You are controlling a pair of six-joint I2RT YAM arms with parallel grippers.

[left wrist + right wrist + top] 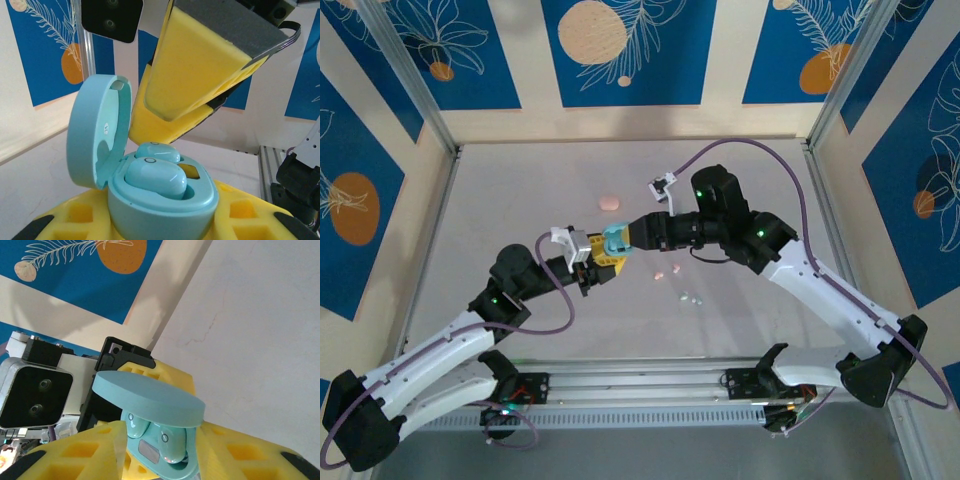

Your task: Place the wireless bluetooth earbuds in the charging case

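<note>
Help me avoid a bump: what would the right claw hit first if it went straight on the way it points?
Probably the open turquoise plastic charging case held in the left claw: it sits ahead, between the yellow foam fingers of the right claw; depth unclear.

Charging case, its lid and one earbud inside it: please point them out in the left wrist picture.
charging case (pixel 161 216), left wrist view, front wall of its base
lid (pixel 111 107), left wrist view, inner face
earbud (pixel 155 177), left wrist view, top of nearer bud
</note>
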